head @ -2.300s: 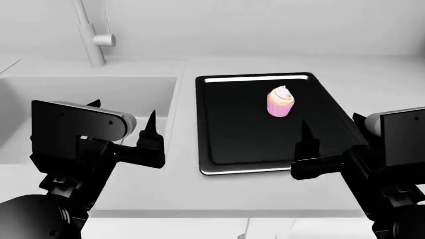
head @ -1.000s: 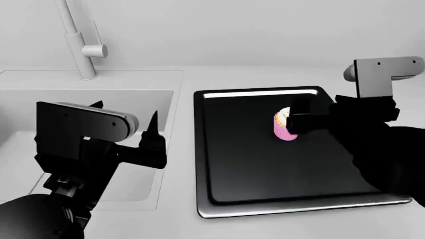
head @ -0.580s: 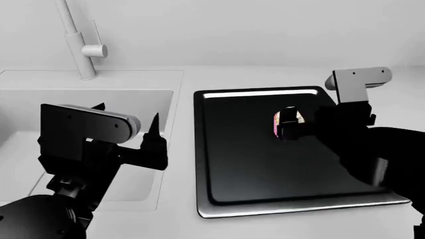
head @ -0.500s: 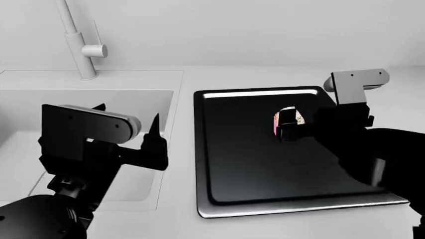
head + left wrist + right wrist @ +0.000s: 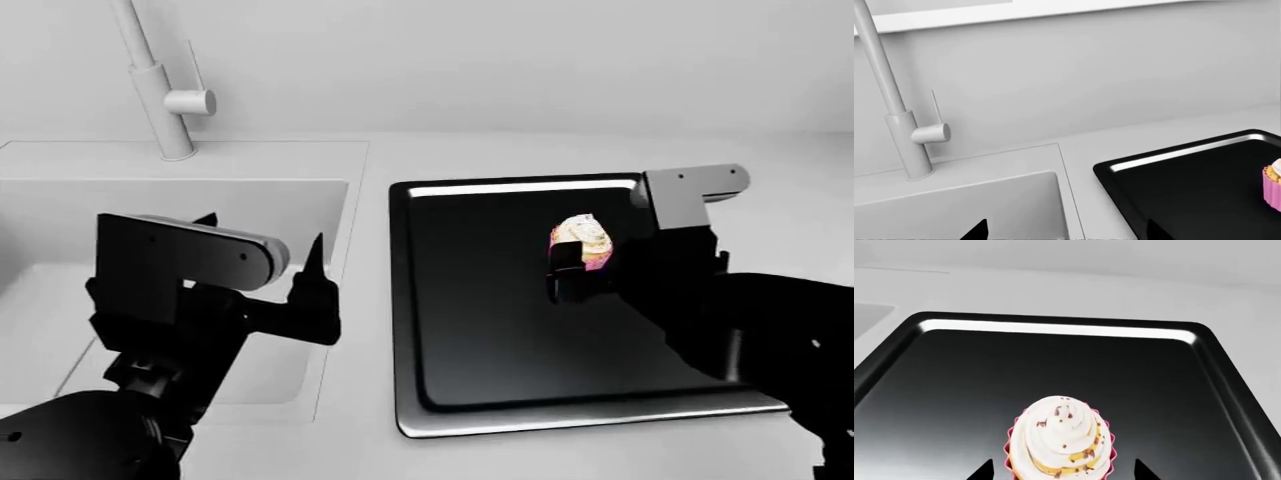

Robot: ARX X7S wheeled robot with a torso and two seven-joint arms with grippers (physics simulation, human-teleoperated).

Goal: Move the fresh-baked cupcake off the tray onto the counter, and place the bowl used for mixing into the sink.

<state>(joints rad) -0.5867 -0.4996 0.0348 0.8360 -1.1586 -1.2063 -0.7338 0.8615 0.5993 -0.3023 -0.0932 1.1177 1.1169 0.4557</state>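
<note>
Right gripper (image 5: 577, 272) fingers straddle the cupcake (image 5: 583, 243) near the tray (image 5: 481, 370) back edge, contact unclear. Left gripper (image 5: 260, 262) spread apart, over the sink (image 5: 80, 215).

One cupcake (image 5: 583, 245) is seen, at about 3 o'clock in the head view. One black tray (image 5: 507, 330) is seen under it. One sink (image 5: 160, 210) is found at about 9 o'clock, and one faucet (image 5: 158, 85) is counted at about 11 o'clock. One counter (image 5: 534, 150) is seen around them. Two grippers are counted: the left gripper (image 5: 260, 260) at 8 o'clock and the right gripper (image 5: 574, 275) at 3 o'clock.
</note>
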